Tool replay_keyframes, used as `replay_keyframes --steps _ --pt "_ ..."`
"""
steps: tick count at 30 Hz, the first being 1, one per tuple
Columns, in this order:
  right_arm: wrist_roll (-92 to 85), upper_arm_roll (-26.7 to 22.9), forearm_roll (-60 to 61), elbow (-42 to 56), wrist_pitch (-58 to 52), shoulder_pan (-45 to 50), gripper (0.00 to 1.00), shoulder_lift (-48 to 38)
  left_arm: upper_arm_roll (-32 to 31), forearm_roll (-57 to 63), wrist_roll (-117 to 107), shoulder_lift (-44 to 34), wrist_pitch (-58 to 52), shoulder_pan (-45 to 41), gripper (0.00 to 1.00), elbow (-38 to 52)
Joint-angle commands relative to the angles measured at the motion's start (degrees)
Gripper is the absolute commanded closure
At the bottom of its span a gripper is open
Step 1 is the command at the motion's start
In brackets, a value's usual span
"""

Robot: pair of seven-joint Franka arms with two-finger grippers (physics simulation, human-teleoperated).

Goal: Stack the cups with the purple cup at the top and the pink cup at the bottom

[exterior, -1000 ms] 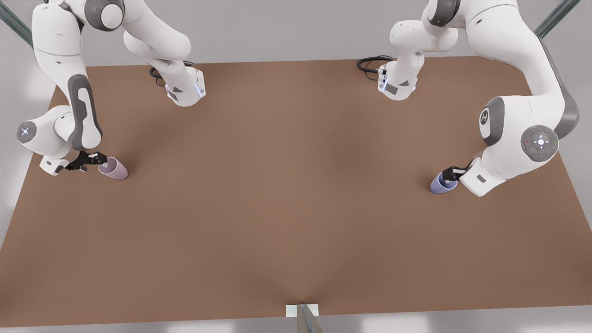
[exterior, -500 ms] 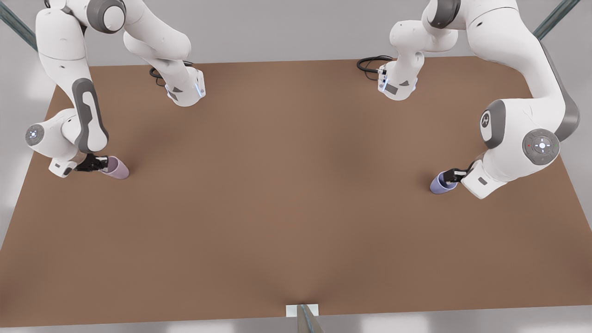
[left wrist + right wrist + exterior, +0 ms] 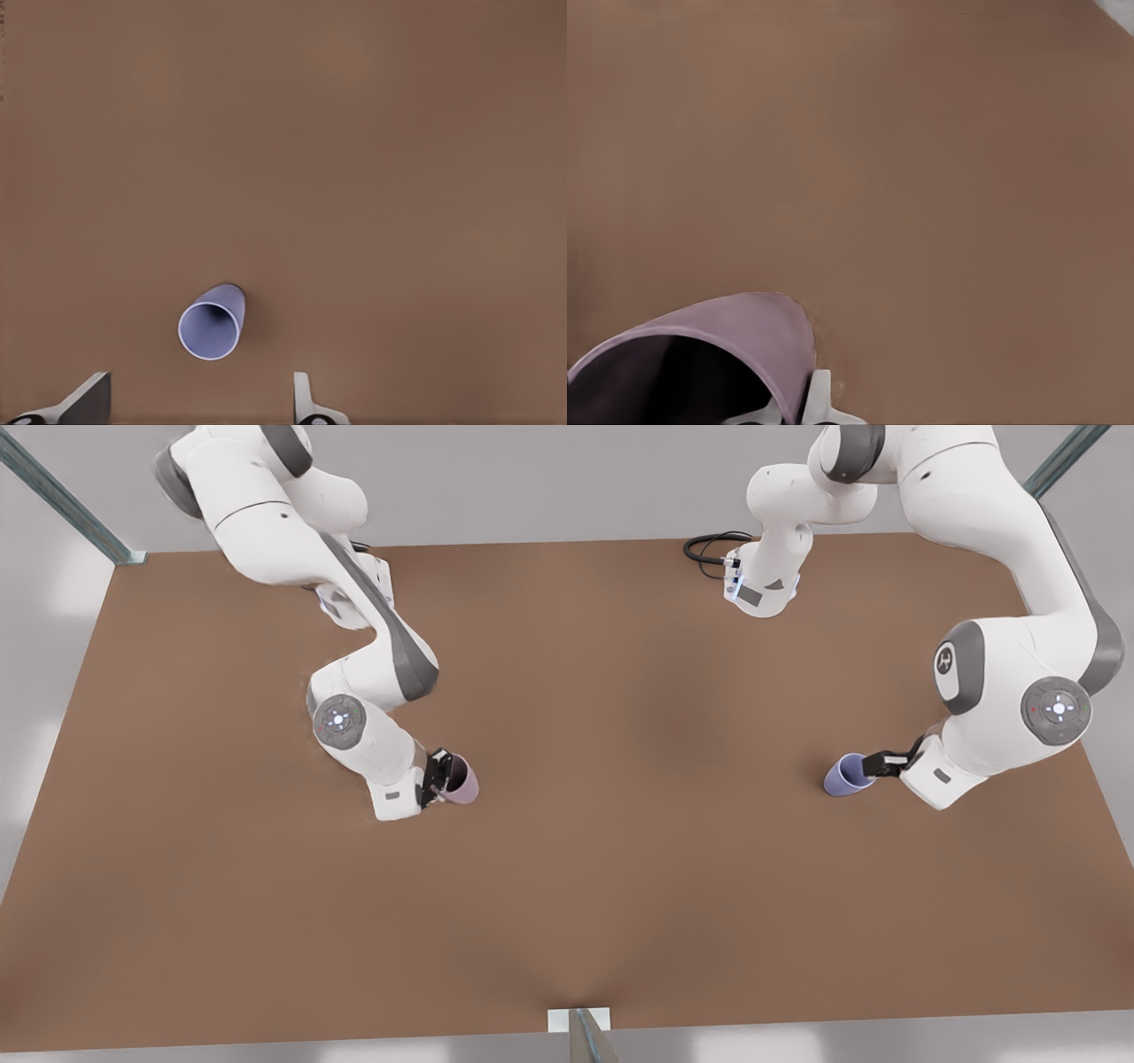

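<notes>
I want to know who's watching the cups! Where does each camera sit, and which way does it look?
Front view: sits high up off the arms, looking down on the brown table. Both white arms show, the right end effector holding the pink cup and the left end effector open beside the purple cup.
Left wrist view: rides the left arm, looking down at the purple cup. Two fingertips show.
Right wrist view: rides the right arm, close on the pink cup. Two fingertips show by its rim.
Shared: each wrist view shares its cup and the table with the front view.

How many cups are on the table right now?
2. The pink cup sits left of centre in the front view, clamped by the right gripper; the purple cup stands at that view's right, by the open left gripper.
</notes>
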Motion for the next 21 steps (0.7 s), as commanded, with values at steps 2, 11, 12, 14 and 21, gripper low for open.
replay_keyframes --steps 2,11,12,14,21 --pt "80.4 -3.4 -0.9 16.4 -5.7 13.8 0.79 12.3 0.5 -0.1 0.1 0.1 1.0 0.1 0.0 -0.1" --pt "108.2 -16.5 -1.9 43.8 -2.2 30.7 0.79 34.0 7.1 -2.8 16.2 -0.4 22.7 1.7 0.0 -20.3" --pt "108.3 -16.6 -1.9 43.8 -2.2 31.1 0.79 34.2 8.1 -3.6 18.4 -1.1 25.5 1.7 0.0 -23.0" --pt "108.3 -17.3 -1.9 43.7 -2.2 31.6 0.79 34.3 10.0 -4.9 23.0 -1.8 33.3 1.6 0.0 -29.9" --pt "108.4 -18.1 -1.9 43.3 0.6 33.3 0.79 36.1 11.6 -5.1 26.1 -2.2 45.8 1.7 0.0 -42.3"
